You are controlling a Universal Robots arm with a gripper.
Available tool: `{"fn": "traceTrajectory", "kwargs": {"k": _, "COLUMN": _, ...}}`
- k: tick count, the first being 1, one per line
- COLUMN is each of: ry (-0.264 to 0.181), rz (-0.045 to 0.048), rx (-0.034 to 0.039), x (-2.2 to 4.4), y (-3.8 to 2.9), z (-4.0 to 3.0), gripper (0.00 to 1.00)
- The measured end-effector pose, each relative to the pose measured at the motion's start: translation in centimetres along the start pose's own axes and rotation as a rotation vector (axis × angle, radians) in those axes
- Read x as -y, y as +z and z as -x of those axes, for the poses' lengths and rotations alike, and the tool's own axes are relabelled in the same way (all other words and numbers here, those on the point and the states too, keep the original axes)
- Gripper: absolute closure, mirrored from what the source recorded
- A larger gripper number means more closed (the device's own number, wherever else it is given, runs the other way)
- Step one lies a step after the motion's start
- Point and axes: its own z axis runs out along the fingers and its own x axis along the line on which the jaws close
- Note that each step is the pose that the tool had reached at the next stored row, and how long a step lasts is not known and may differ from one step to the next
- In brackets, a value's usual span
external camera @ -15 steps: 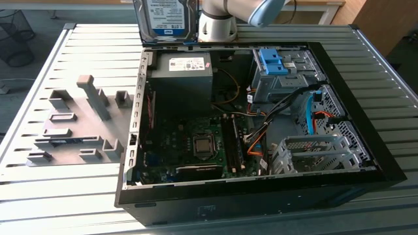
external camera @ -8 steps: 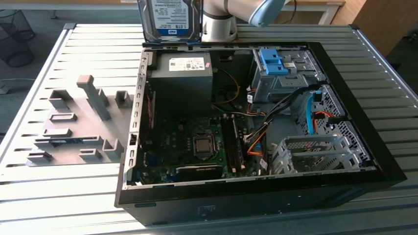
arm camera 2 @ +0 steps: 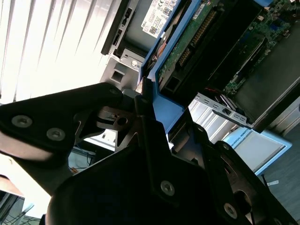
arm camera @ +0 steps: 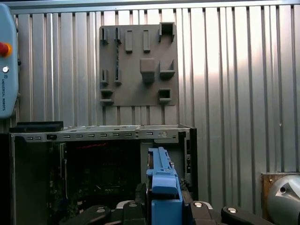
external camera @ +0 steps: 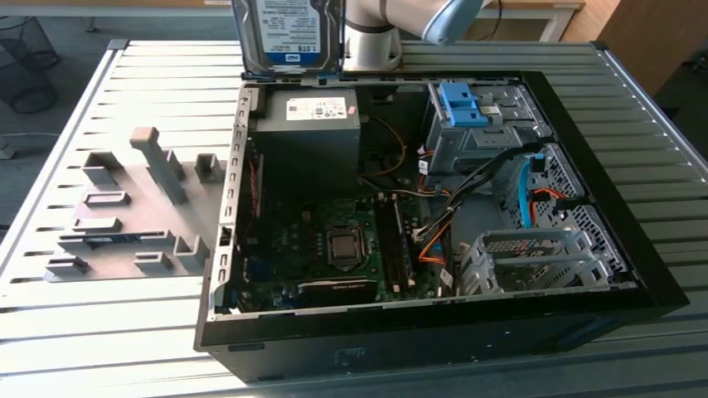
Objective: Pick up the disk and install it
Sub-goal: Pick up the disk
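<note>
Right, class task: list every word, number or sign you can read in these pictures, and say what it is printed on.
Only a few short bits can be quoted reliably.
Label on the disk: '1.0TB' and 'WD'; other rows of print, too small to read.
White sticker on the power supply: too small to read.
Grey-blue box with a red button, first wrist view: small maker's lettering, 'UNIVERSAL ROBOTS'.

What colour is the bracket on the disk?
Bright blue; the bracket shows best in the first wrist view.
</note>
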Motion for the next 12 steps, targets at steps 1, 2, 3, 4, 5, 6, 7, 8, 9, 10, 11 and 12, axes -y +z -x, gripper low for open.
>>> {"fn": "traceTrajectory", "kwargs": {"k": 1, "ry": 0.000, "rz": -0.0001, "rx": 0.0000, "x": 0.01, "y": 0.01, "z": -0.22, "gripper": 0.64}}
{"fn": "traceTrajectory", "kwargs": {"k": 2, "ry": 0.000, "rz": -0.0001, "rx": -0.0003, "x": 0.02, "y": 0.01, "z": -0.41, "gripper": 0.64}}
{"fn": "traceTrajectory", "kwargs": {"k": 3, "ry": 0.000, "rz": -0.0001, "rx": -0.0003, "x": 0.03, "y": 0.01, "z": -0.66, "gripper": 0.64}}
{"fn": "traceTrajectory", "kwargs": {"k": 4, "ry": 0.000, "rz": -0.0001, "rx": -0.0003, "x": 0.06, "y": 0.02, "z": -0.94, "gripper": 0.64}}
{"fn": "traceTrajectory", "kwargs": {"k": 5, "ry": 0.000, "rz": -0.0001, "rx": -0.0003, "x": 0.14, "y": 0.02, "z": -1.12, "gripper": 0.64}}
{"fn": "traceTrajectory", "kwargs": {"k": 6, "ry": 0.000, "rz": -0.0001, "rx": -0.0004, "x": 0.27, "y": 0.02, "z": -1.22, "gripper": 0.64}}
{"fn": "traceTrajectory", "kwargs": {"k": 7, "ry": 0.000, "rz": -0.0001, "rx": -0.0003, "x": 0.44, "y": 0.02, "z": -1.27, "gripper": 0.64}}
{"fn": "traceTrajectory", "kwargs": {"k": 8, "ry": 0.000, "rz": -0.0001, "rx": -0.0003, "x": 0.64, "y": 0.03, "z": -1.30, "gripper": 0.64}}
{"fn": "traceTrajectory", "kwargs": {"k": 9, "ry": 0.000, "rz": 0.0000, "rx": -0.0004, "x": 0.86, "y": 0.02, "z": -1.31, "gripper": 0.64}}
{"fn": "traceTrajectory", "kwargs": {"k": 10, "ry": 0.000, "rz": 0.0000, "rx": -0.0004, "x": 1.08, "y": 0.02, "z": -1.31, "gripper": 0.64}}
{"fn": "traceTrajectory", "kwargs": {"k": 11, "ry": 0.000, "rz": -0.0001, "rx": -0.0003, "x": 1.32, "y": 0.02, "z": -1.32, "gripper": 0.64}}
{"fn": "traceTrajectory", "kwargs": {"k": 12, "ry": 0.000, "rz": 0.0000, "rx": -0.0004, "x": 1.59, "y": 0.02, "z": -1.33, "gripper": 0.64}}
